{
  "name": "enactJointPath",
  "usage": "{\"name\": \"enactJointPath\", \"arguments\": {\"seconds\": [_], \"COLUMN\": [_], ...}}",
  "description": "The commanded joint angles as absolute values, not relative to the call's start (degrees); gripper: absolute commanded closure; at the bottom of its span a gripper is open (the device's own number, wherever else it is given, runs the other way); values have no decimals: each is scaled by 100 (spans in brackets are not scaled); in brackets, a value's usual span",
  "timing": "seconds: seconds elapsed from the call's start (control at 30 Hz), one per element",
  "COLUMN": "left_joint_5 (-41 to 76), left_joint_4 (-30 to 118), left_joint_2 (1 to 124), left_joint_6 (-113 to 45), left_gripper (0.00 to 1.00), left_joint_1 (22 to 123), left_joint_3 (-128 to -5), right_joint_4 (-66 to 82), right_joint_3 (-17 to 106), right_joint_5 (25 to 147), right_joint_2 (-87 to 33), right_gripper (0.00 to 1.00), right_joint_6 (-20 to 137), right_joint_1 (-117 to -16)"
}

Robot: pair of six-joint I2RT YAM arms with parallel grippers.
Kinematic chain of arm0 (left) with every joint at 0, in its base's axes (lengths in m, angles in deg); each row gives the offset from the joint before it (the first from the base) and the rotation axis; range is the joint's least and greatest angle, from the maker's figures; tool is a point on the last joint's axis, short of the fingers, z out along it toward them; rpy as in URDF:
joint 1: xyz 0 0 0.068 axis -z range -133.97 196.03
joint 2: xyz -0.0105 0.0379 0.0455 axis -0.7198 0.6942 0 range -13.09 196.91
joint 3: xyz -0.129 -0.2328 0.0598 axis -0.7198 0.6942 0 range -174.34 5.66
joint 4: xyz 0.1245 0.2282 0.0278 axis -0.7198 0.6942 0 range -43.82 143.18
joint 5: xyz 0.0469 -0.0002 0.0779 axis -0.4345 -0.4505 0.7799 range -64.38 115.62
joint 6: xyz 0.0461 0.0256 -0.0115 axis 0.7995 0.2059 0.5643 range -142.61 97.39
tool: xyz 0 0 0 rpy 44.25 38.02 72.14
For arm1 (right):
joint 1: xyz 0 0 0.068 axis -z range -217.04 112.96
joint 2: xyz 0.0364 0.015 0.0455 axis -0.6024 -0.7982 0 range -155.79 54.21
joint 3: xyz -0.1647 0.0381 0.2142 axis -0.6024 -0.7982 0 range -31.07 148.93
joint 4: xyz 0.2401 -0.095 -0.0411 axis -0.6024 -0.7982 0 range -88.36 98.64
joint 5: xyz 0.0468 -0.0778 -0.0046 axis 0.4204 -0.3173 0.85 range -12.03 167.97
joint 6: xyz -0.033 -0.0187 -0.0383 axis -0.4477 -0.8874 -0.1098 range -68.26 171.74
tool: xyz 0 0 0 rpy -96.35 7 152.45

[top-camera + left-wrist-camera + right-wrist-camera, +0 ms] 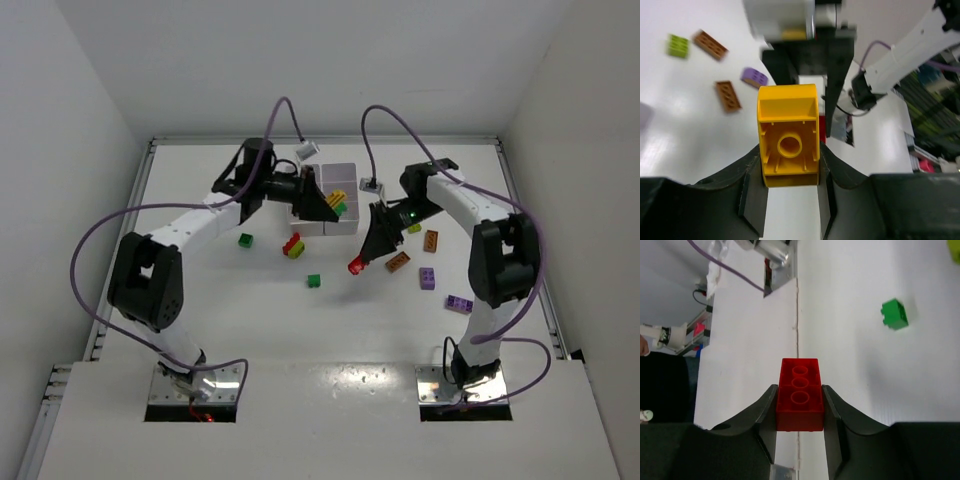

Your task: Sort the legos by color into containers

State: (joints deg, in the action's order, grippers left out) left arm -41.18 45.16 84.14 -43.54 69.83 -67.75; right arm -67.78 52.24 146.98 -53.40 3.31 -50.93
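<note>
**Over the tray and at mid-table: each arm pinching one brick**

At 12 o'clock from the centre of the table (250, 320) sits the white tray (345, 175). The left gripper (790, 167) hangs over its middle, fingers pressed against the sides of a yellow brick (788, 135) whose hollow underside faces the wrist camera. Some green shows beneath the yellow brick.

At 5 o'clock from the tray, the right gripper (799, 407) is clamped on a red brick (800, 385), gripped across its narrow width.

A small green brick (314, 281) lies at 8 o'clock from the red one. A red, yellow and green clump (293, 245) rests at 7 o'clock from the tray, near it. At 3 to 4 o'clock from the right gripper, two orange bricks (398, 262) and two purple bricks (428, 278) are scattered well apart.
</note>
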Motion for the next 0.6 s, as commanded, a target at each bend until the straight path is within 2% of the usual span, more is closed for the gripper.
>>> {"name": "enactJointPath", "arguments": {"seconds": [0.0, 0.17, 0.3, 0.4, 0.57], "left_joint_5": [-4144, -3819, -3335, -3186, -2984], "left_joint_4": [3791, 5274, 5831, 6041, 6488], "left_joint_2": [7937, 7579, 7201, 7015, 6822], "left_joint_6": [-4678, -3397, -2841, -2604, -2148], "left_gripper": [99, 99, 99, 99, 99], "left_joint_1": [6608, 6414, 6352, 6230, 6045], "left_joint_3": [-6887, -6686, -6282, -6070, -5825], "right_joint_4": [-6555, -5721, -3634, -2918, -2266], "right_joint_3": [4980, 4760, 4356, 4206, 4337], "right_joint_5": [14337, 13809, 12668, 12008, 11340], "right_joint_2": [-5143, -5283, -5136, -5055, -5275], "right_gripper": [100, 100, 100, 99, 85], "right_joint_6": [58, 828, 2358, 3010, 3476], "right_joint_1": [-5207, -5418, -5689, -5839, -6094]}}
